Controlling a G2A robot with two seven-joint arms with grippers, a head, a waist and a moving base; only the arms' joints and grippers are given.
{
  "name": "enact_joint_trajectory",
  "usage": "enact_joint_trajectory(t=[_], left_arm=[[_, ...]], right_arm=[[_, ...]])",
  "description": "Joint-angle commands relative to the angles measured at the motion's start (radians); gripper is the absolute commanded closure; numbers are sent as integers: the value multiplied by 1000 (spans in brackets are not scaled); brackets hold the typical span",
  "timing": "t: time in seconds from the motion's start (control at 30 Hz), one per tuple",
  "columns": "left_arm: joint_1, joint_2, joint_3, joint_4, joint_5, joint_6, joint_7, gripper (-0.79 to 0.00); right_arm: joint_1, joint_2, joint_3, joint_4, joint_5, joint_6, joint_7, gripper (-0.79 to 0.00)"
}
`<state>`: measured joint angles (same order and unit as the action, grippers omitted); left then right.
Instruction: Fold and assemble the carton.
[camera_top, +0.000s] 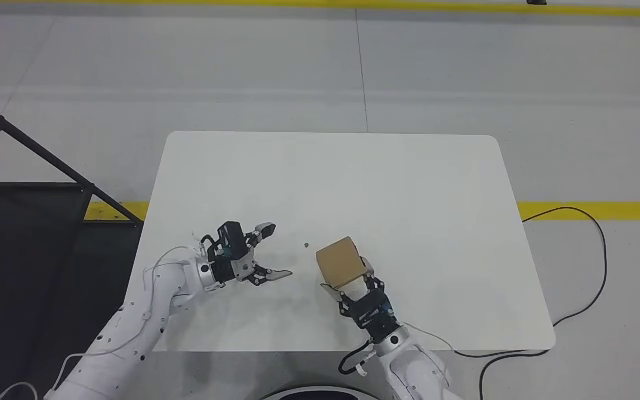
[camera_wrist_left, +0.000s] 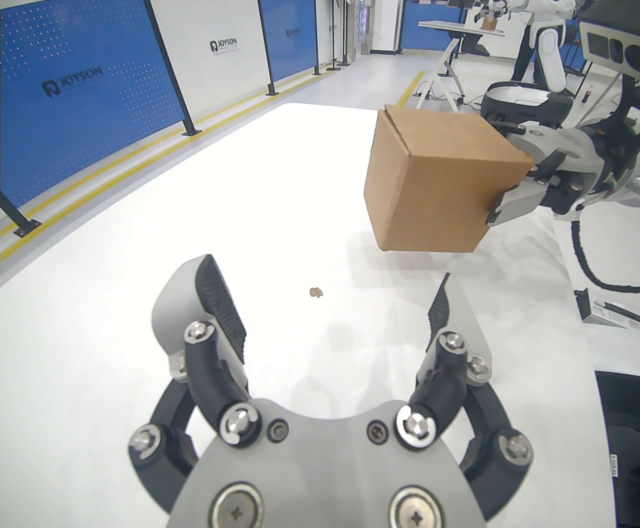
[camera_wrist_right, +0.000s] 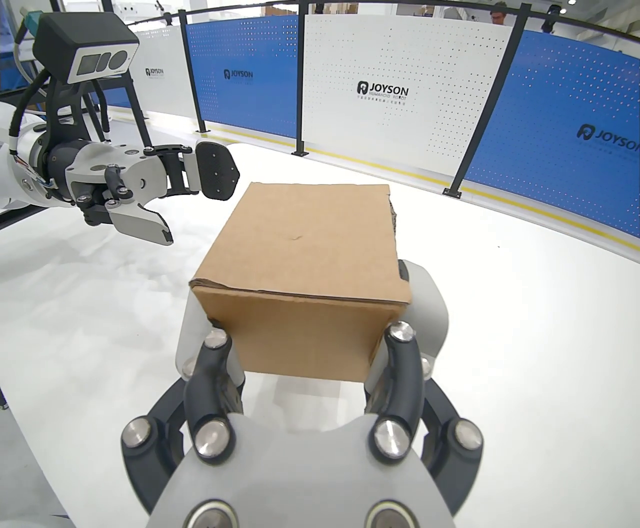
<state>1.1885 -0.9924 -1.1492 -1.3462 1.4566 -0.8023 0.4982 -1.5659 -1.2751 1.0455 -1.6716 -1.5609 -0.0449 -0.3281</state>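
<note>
1. Top view showed the carton (camera_top: 340, 262) near the front edge of the table (camera_top: 430, 200), clamped in the right gripper (camera_top: 350, 283), which held it by its near end.
2. Left wrist view showed a shadow under the carton, so it seemed to hang well clear of the table rather than rest on it.
3. The left gripper (camera_top: 275, 252) sat beside the carton but apart from it, jaws spread wide and holding nothing. A small brown scrap (camera_top: 304, 243) lay on the table between them.
4. The faces in sight looked closed, so the task seemed nearly done, though the underside could not be seen.
5. Risk: the grip caught only one end, so a push from the left gripper might twist the carton loose and drop it.
6. Risk: too hard a squeeze could buckle the thin walls and spring the top flap, whose front seam looked slightly uneven.
</note>
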Motion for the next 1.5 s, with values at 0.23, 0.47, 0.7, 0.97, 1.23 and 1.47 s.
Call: enact_joint_trajectory(t=[0.23, 0.47, 0.7, 0.97, 1.23, 1.47], left_arm=[[7, -1, -1, -9, -13, 5, -4, -785], [36, 8, -44, -23, -44, -24, 34, -785], [61, 21, -92, -15, -47, -80, 132, -785], [73, 31, -123, 6, -20, -140, 272, -785], [72, 38, -122, 12, -5, -172, 348, -785], [72, 38, -122, 12, -5, -172, 348, -785]], right_arm=[[1, -1, 1, -7, 4, 2, 1, 0], [-17, 5, 31, -53, 72, -76, -80, 0], [-37, 18, 87, -150, 121, -178, -65, 0], [-11, 26, 121, -214, 250, -335, 1, 0], [36, 36, 168, -227, 528, -562, 109, 0], [75, 42, 192, -242, 813, -624, 263, 0]])
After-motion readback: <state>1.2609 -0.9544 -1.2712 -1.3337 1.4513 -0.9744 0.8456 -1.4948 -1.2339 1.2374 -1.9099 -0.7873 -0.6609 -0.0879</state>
